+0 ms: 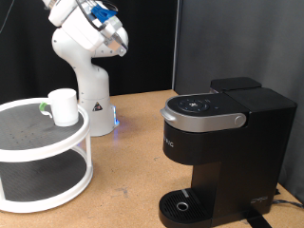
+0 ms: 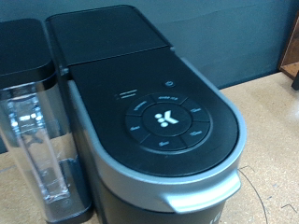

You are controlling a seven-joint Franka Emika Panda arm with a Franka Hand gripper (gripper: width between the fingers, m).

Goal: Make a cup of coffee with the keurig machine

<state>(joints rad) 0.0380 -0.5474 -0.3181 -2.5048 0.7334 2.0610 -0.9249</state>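
The keurig machine (image 1: 218, 142) is a black box with a silver-grey lid handle (image 1: 204, 119). It stands at the exterior view's right, lid shut, with a round drip tray (image 1: 180, 204) at its base and nothing on the tray. The wrist view looks down on its lid and lit button ring (image 2: 166, 119). The white cup (image 1: 64, 106) stands upright on the top shelf of a white round rack (image 1: 38, 142) at the left. My gripper (image 1: 106, 27) is high at the top, left of the machine and above the arm's base. Its fingers do not show in the wrist view.
The machine's clear water tank (image 2: 33, 131) sits beside its lid. The cup on the rack has some green on its handle. The arm's white base (image 1: 90, 90) stands behind the rack. A dark curtain closes the back. Bare wooden tabletop (image 1: 128, 166) lies between rack and machine.
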